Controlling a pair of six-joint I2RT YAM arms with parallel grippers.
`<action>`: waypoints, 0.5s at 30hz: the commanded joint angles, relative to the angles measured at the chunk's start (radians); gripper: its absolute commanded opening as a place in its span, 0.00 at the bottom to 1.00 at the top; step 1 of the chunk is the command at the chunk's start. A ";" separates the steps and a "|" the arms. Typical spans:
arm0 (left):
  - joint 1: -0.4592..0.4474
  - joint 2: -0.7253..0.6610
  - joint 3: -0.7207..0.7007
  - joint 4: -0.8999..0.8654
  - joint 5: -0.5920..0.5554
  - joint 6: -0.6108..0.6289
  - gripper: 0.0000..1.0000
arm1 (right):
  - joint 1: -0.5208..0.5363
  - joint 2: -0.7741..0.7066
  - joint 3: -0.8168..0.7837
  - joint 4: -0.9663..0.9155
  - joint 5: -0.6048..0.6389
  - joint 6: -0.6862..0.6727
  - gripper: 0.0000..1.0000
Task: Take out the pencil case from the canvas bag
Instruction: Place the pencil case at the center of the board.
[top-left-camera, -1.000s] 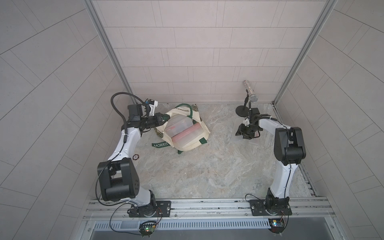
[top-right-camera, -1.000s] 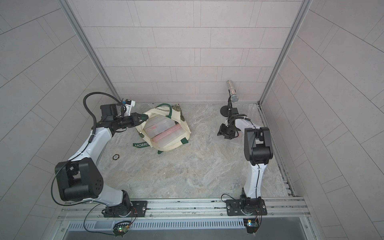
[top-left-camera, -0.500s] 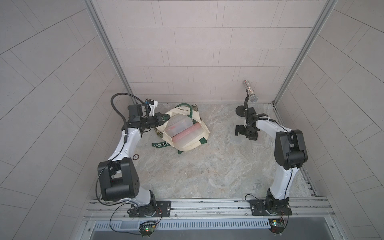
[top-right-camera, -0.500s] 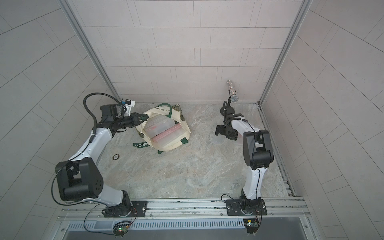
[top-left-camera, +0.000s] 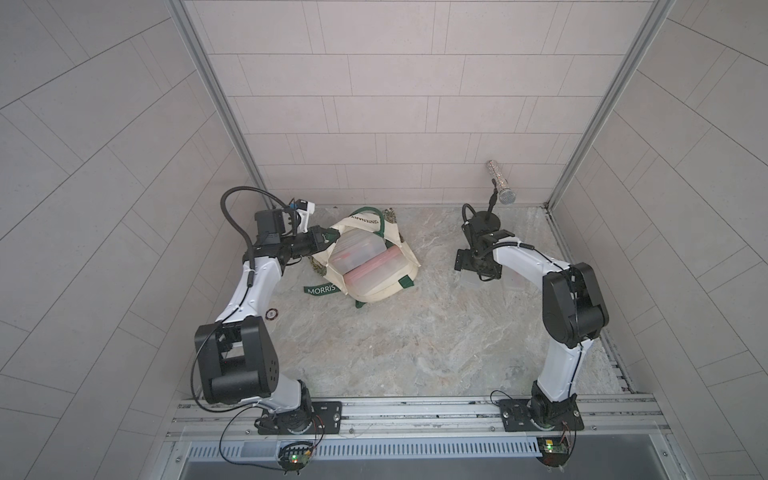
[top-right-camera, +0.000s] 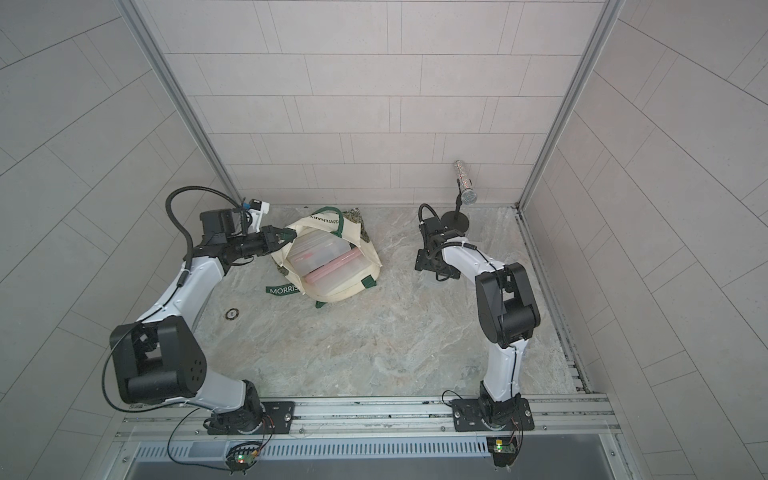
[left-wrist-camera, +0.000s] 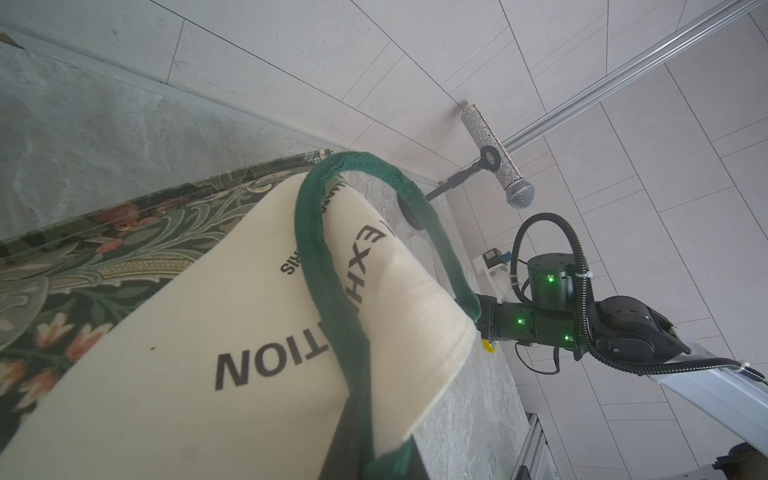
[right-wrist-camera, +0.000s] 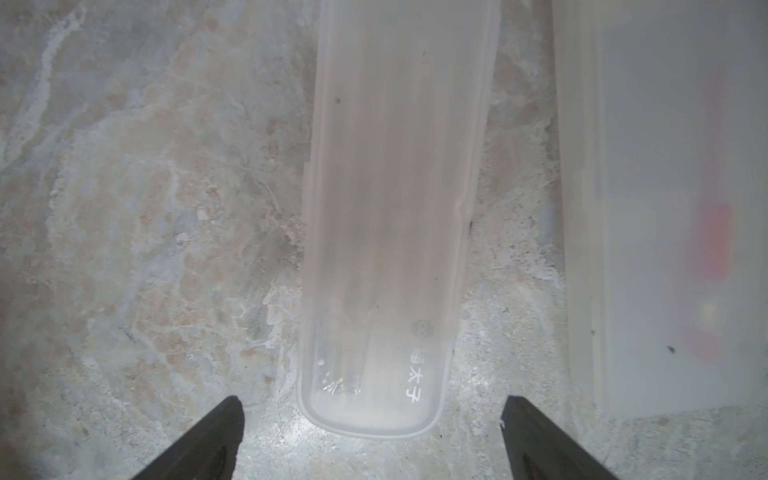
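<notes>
- Marbled, stone-look surface (top-left-camera: 395, 340) inside a booth of pale tiled walls; both arms reach in from a rail at the near edge.
- The canvas bag (top-left-camera: 376, 289) lies at the far left of the surface. It is cream, its mouth gapes upward, and a green strap lettered "MORRIS" trails on the surface beside it.
- The left pincer (top-left-camera: 323, 241) is closed tight on the bag's green handle at the rim and holds that edge of the mouth lifted.
- Inside the bag, both top views show a clear lidded box (top-left-camera: 358, 248) with a pink-tinted flat case (top-left-camera: 376, 270) touching it.
- The right pincer (right-wrist-camera: 372, 413) points down, well apart from the bag, with its fingers spread wide.
- The pencil case (right-wrist-camera: 386, 216) is slim and frosted, with white lettering near its end. It lies flat on the surface between those fingers, and neither finger touches it.
- Just beside it lies a larger frosted box (right-wrist-camera: 665, 208) with a red blur inside.
- A glittery microphone (top-left-camera: 501, 187) on a black stand is at the far right corner; a small dark ring (top-left-camera: 271, 314) lies near the left arm.
</notes>
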 joint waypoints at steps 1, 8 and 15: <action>0.017 -0.051 -0.003 0.057 0.044 -0.010 0.00 | 0.000 0.045 0.041 -0.019 0.051 0.026 1.00; 0.022 -0.050 -0.008 0.071 0.043 -0.022 0.00 | -0.003 0.115 0.077 -0.016 0.048 0.045 0.99; 0.024 -0.045 -0.017 0.086 0.043 -0.034 0.00 | -0.017 0.168 0.084 0.002 0.009 0.052 1.00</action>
